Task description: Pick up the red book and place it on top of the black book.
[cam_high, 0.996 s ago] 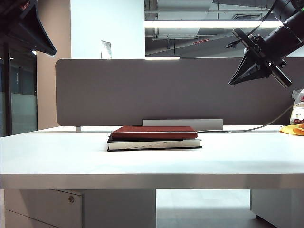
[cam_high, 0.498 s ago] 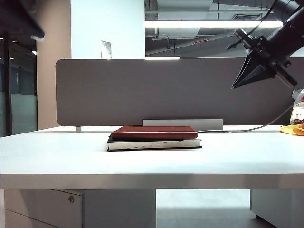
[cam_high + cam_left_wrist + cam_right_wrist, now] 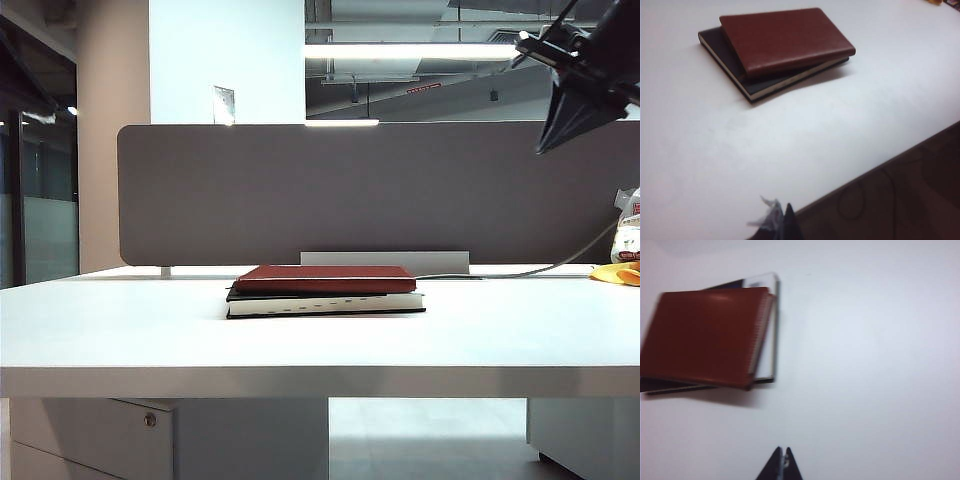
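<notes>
Red book (image 3: 326, 278) tops black book (image 3: 322, 303); right end effector (image 3: 782, 465) closed, empty, raised; left end effector (image 3: 785, 225) unclear.

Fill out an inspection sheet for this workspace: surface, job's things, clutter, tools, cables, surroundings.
Surface: white table, bare around the books.
Job's things: red book lies on top of the black book, slightly skewed, near the table's middle.
Clutter: yellow item and a white packet at the far right edge.
Tools: right tool shut, empty, raised high at upper right of the exterior view; left tool shows only its tip, high over the table's edge, state unclear.
Cables: one grey cable trails across the table's back right.
Surroundings: grey divider panel behind; drawer unit below.
</notes>
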### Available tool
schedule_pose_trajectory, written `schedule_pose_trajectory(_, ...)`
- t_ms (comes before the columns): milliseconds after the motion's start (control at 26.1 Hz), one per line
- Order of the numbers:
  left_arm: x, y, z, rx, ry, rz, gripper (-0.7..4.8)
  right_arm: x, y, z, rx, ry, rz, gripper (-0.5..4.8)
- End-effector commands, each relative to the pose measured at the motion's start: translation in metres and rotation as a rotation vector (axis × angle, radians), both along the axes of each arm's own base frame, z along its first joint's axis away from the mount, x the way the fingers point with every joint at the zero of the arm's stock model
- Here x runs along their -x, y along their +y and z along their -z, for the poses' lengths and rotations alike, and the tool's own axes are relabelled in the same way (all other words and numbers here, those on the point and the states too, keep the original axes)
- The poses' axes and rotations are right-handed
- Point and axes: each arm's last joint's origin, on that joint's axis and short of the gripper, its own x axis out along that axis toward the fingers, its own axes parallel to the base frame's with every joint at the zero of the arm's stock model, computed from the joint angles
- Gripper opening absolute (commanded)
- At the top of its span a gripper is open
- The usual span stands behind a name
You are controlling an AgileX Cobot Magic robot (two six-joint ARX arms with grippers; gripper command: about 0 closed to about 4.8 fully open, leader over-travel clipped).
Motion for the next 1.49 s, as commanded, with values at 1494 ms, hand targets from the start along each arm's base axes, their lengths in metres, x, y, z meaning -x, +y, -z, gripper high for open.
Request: schedule_pose_trajectory(1494, 0.053, 0.025, 0.075, 0.006, -0.049, -0.158, -0.04, 0.112, -0.006, 0.046, 0.129, -0.085, 0.063, -0.01)
